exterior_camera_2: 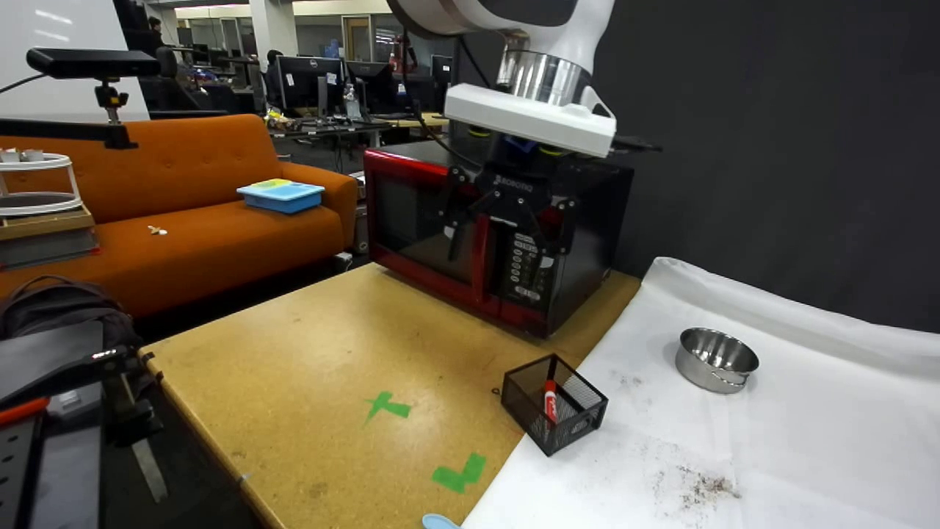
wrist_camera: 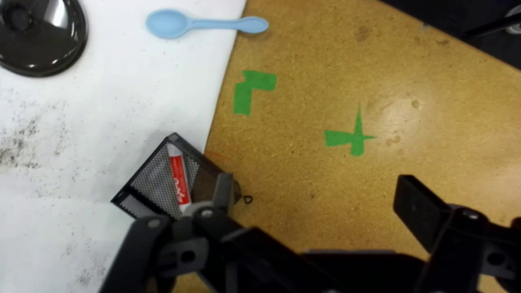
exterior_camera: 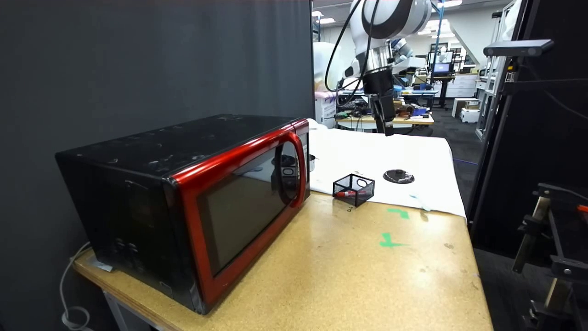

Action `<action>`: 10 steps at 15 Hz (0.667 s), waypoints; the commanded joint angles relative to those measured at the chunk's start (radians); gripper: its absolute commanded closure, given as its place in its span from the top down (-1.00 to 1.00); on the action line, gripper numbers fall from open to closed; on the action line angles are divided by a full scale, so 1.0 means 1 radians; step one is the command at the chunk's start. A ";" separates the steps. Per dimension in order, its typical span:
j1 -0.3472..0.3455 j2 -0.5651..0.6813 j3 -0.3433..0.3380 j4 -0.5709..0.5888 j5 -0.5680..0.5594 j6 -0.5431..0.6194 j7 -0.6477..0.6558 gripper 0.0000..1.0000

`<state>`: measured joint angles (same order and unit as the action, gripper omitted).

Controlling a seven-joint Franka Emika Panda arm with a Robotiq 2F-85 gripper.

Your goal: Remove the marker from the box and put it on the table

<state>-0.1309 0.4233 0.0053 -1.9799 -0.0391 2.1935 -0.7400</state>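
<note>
The marker (exterior_camera: 347, 194) is red with white ends and lies inside the small black mesh box (exterior_camera: 356, 200). In an exterior view the marker (exterior_camera_2: 550, 400) leans inside the box (exterior_camera_2: 523, 402). The wrist view shows the marker (wrist_camera: 179, 179) in the box (wrist_camera: 190, 147) at left, with the box's near corner hidden behind a finger. The box straddles the edge between the tan table (exterior_camera_2: 330, 345) and a white sheet. My gripper (wrist_camera: 318, 191) is open and empty, high above the table. It also shows in both exterior views (exterior_camera: 385, 131) (exterior_camera_2: 499, 258), apart from the box.
A red-fronted black microwave (exterior_camera: 243, 197) stands on the table beside the box. The white sheet (exterior_camera_2: 808, 441) holds a metal bowl (exterior_camera_2: 716, 360) and a dark round lid (wrist_camera: 40, 36). A light blue spoon (wrist_camera: 169, 23) crosses the sheet's edge. Green tape marks (wrist_camera: 351, 138) lie on the table.
</note>
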 commanded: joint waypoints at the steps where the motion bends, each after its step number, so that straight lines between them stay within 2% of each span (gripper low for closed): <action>1: -0.086 0.043 0.037 0.040 0.109 0.104 -0.150 1.00; 4: -0.124 0.092 0.047 0.067 0.200 0.175 -0.216 1.00; 7: -0.139 0.171 0.065 0.109 0.236 0.216 -0.256 1.00; 8: -0.137 0.199 0.069 0.122 0.232 0.234 -0.259 1.00; 10: -0.097 0.248 0.043 0.151 0.153 0.283 -0.220 1.00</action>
<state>-0.2396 0.6109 0.0504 -1.8843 0.1638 2.4347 -0.9633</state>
